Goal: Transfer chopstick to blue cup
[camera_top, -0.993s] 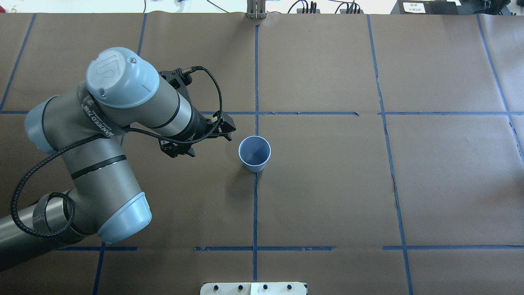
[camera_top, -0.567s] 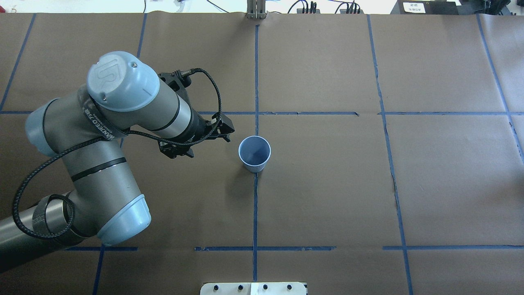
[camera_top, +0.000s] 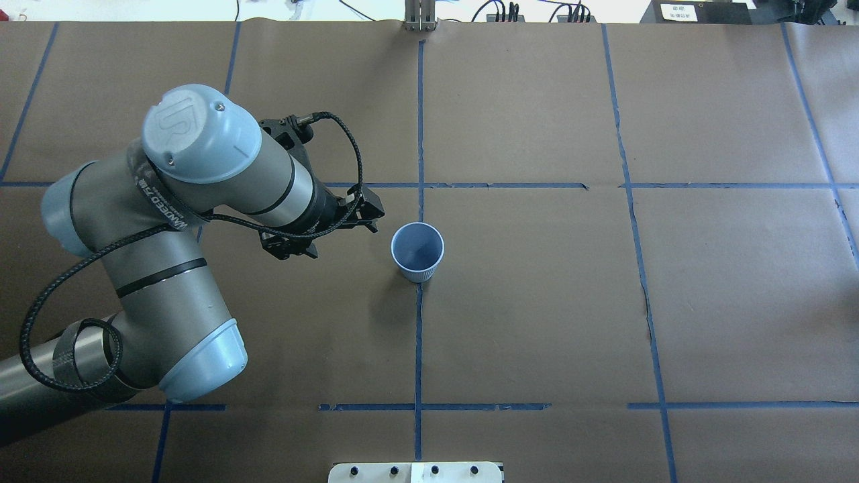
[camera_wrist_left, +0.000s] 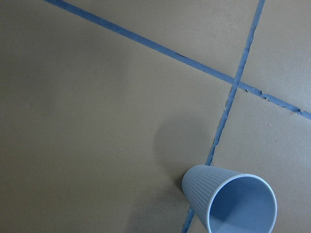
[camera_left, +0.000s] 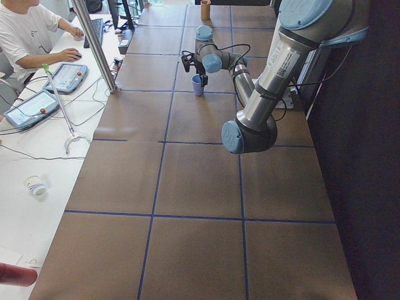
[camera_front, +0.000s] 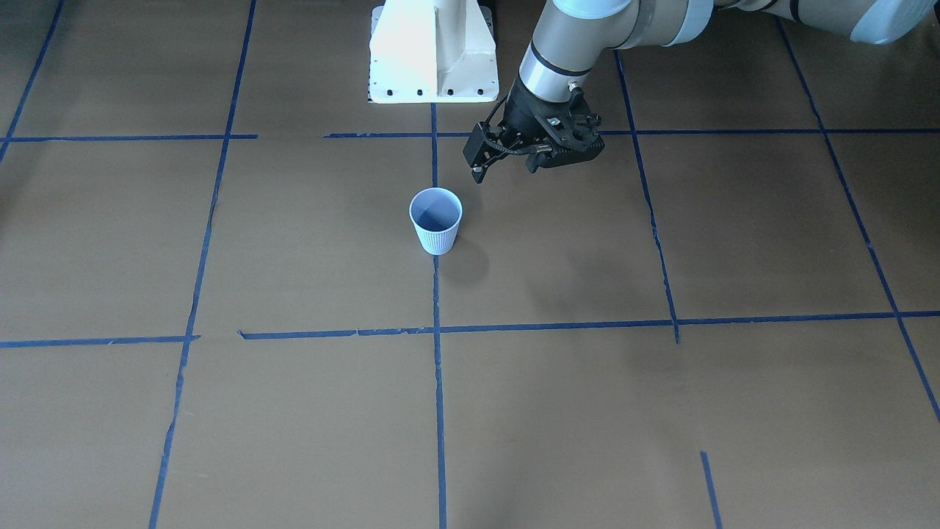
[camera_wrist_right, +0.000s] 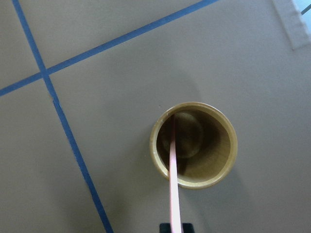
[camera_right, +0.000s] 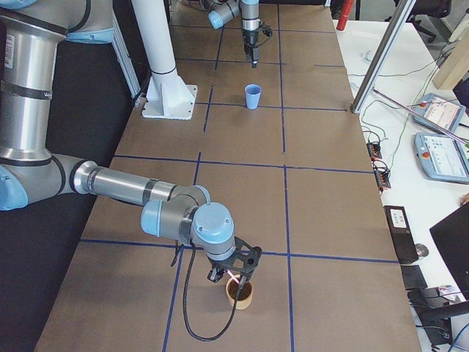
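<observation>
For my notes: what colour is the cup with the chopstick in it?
The cup is tan-brown; right wrist view shows best.

You have one mark you can read outright: the letters "UR" moulded into the pale blue cap (camera_top: 191, 127) on the left arm's joint, seen from overhead. Just below it, a black band (camera_top: 161, 201) round that arm carries white capitals, but they run upside down and smear, so no word comes clear. At the far side of the bench a white label (camera_top: 678, 11) sits on a dark box, its print too small to read. From the left side, dark lettering runs along the near arm's grey tube (camera_left: 284, 59). From the right side, the near arm's tube (camera_right: 33, 73) bears similar lettering. Both are illegible.
</observation>
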`<state>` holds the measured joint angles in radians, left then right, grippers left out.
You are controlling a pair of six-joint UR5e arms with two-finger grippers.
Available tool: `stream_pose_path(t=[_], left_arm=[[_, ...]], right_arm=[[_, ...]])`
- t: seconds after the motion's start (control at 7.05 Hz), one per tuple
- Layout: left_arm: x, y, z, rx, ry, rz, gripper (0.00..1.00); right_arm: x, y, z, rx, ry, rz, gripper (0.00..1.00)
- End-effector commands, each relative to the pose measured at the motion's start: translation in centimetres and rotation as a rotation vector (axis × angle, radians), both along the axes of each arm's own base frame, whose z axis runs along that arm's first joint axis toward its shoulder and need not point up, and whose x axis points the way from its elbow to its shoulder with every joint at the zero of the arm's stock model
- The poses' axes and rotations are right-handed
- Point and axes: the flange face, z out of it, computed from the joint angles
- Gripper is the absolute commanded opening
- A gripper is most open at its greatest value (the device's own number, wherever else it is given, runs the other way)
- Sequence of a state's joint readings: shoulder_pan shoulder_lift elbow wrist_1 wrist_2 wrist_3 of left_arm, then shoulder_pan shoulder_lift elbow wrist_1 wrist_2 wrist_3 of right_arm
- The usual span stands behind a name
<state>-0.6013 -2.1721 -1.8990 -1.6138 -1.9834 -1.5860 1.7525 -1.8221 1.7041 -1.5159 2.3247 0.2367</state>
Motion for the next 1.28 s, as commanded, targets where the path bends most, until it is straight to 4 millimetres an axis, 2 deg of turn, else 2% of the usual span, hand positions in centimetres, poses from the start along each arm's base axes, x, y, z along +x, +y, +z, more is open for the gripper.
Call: stream_pose_path(t=[0.0,0.14,0.28,0.43,0.57,0.99,1.13], left_arm=[[0.1,0.0,0.0,-0.002,-0.001,0.001,1.0],[0.1,0.0,0.1,-0.002,-0.002,0.001,1.0],[0.1,0.0,0.1,-0.002,-0.001,0.001,1.0],[0.1,0.1,0.0,-0.003,0.0,0.0,1.0],[0.3,0.2,0.0,-0.01,0.0,0.001,1.0],[0.4,0.3,0.0,-0.011,0.0,0.001,1.0],[0.4,0.4,0.0,-0.009,0.001,0.004,1.0]], right_arm=[[1.4,1.9,-2.5,0.042,0.022,0.039,0.0],[3.3,3.1,-2.9,0.048,0.024,0.094,0.0],[4.1,3.4,-3.9,0.067,0.03,0.119,0.0],[5.2,4.1,-5.3,0.072,0.033,0.153,0.0],[5.8,4.7,-7.5,0.07,0.035,0.174,0.0],[6.4,5.8,-13.0,0.092,0.041,0.201,0.0],[6.1,5.8,-14.1,0.113,0.045,0.195,0.0]])
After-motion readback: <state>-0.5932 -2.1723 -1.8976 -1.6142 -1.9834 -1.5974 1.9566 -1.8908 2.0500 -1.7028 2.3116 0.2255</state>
